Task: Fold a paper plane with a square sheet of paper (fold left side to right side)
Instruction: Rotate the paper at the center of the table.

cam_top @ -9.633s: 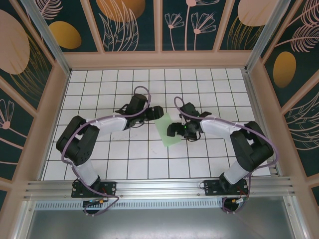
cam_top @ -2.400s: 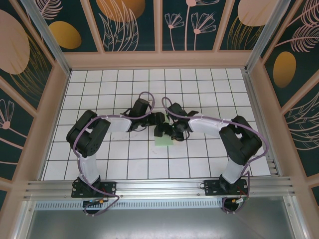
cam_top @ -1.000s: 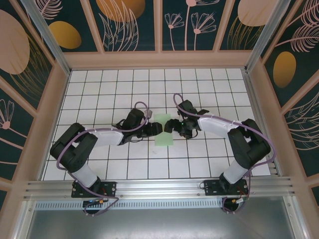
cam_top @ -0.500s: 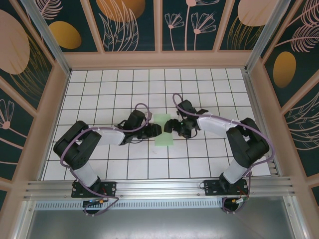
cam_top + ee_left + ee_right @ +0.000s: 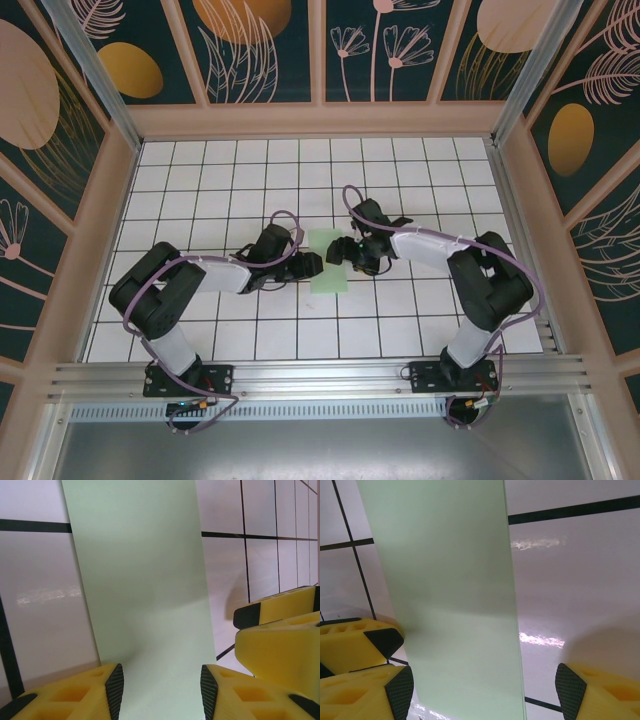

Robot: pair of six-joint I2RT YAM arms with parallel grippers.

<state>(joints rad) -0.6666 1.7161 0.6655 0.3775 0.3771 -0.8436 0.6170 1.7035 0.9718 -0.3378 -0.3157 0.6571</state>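
Observation:
The square sheet of paper lies flat on the grid floor as a narrow pale green strip, about one tile wide. My left gripper is low at its left edge. In the left wrist view the paper runs away from the left gripper, whose open jaws stand over the strip's width. My right gripper is at the strip's right edge, facing the left one. It is open wide over the paper, and the strip's right edge lies inside the gap.
The white grid floor is walled by a wooden frame at the back and sides. A metal rail runs along the near edge. The right gripper's yellow fingers show beside the paper in the left wrist view.
The right gripper has stayed low, shifting only slightly, while the left gripper has come down to the strip's left side. The paper has shifted slightly and turned from a slant to lie straight.

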